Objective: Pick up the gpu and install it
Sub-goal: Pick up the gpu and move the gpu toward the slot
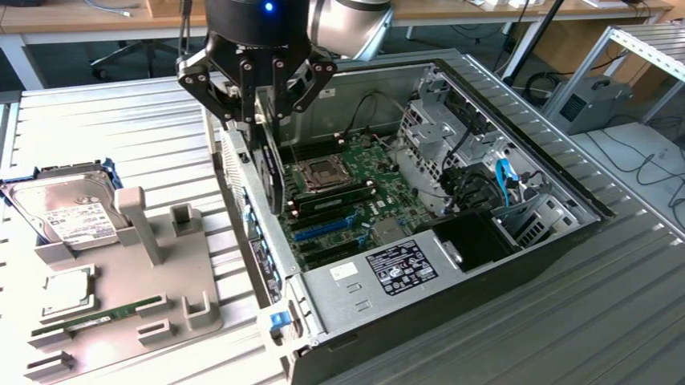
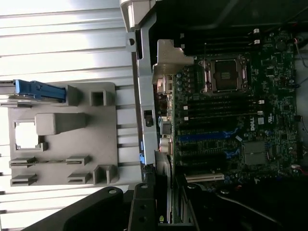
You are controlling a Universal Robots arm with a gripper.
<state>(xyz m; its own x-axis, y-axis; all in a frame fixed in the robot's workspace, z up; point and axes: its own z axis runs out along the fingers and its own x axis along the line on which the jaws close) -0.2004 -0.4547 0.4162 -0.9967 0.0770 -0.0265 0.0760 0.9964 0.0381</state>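
The gpu is a thin black card with a silver end bracket. It hangs on edge from my gripper, whose fingers are shut on its upper edge. It hovers just above the open computer case, over the rear side of the green motherboard and close to the case's back wall. The blue expansion slots lie lower on the board, toward the exterior view's bottom. In the wrist view the gpu shows edge-on between the dark fingers, with the motherboard and blue slot beyond.
At the exterior view's left, a grey parts holder carries a silver hard drive, a processor and a green memory stick. Cables and drive cages crowd the case's far side. The ribbed metal table surrounds the case.
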